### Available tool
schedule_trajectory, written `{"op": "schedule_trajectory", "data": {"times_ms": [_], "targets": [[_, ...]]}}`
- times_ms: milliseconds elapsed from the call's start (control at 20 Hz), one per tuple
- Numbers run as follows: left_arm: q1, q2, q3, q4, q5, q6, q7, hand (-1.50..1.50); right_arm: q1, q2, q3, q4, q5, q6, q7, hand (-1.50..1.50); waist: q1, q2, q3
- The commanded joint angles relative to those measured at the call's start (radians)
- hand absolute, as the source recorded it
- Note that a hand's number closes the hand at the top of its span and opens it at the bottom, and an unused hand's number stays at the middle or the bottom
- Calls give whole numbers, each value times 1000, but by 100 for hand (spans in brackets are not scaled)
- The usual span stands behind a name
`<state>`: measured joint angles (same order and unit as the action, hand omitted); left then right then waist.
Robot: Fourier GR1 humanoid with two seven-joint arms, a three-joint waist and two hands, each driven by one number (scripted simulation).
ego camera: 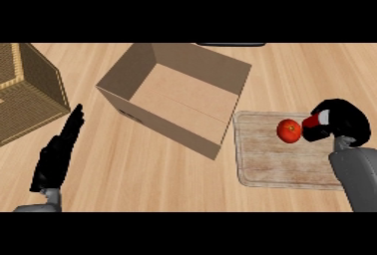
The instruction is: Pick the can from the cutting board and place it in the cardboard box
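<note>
A pale wooden cutting board (pixel 283 159) lies on the counter at the right. A red tomato (pixel 289 130) sits near its far edge. My right hand (pixel 342 122) is at the board's far right corner, its fingers curled round a red can (pixel 315 120) of which only a small red and white part shows. The open cardboard box (pixel 177 94) stands left of the board, its opening facing up and tilted toward me. My left hand (pixel 57 149) rests open at the lower left, fingers straight and pointing up, a short way from the box's left corner.
A woven basket-like crate (pixel 26 89) stands at the far left edge. A dark flat object (pixel 230 44) shows at the counter's far edge behind the box. Bare wooden counter lies between the left hand and the box.
</note>
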<state>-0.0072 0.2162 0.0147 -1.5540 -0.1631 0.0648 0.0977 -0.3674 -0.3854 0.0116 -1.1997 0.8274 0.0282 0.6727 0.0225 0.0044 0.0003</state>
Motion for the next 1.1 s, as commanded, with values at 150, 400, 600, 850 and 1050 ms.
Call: {"op": "schedule_trajectory", "data": {"times_ms": [150,400,600,850,1050], "targets": [[-45,-12,-32,4,3,-25,-1,0,-119,-92,238,-6,24,118,-516,150,72,23,4],[-42,-17,-15,32,-15,4,-5,0,-224,-157,208,168,30,3,-828,150,28,13,2],[-27,-22,-21,20,-30,13,-12,0,-346,-120,136,336,-47,1,-996,150,19,8,1],[-15,-32,-30,-3,-30,13,20,0,-408,-24,34,246,-275,123,-1101,150,5,-1,1],[-5,-4,9,21,-26,9,-16,0,-487,-20,4,256,-348,234,-1160,150,-6,-3,0]]}}
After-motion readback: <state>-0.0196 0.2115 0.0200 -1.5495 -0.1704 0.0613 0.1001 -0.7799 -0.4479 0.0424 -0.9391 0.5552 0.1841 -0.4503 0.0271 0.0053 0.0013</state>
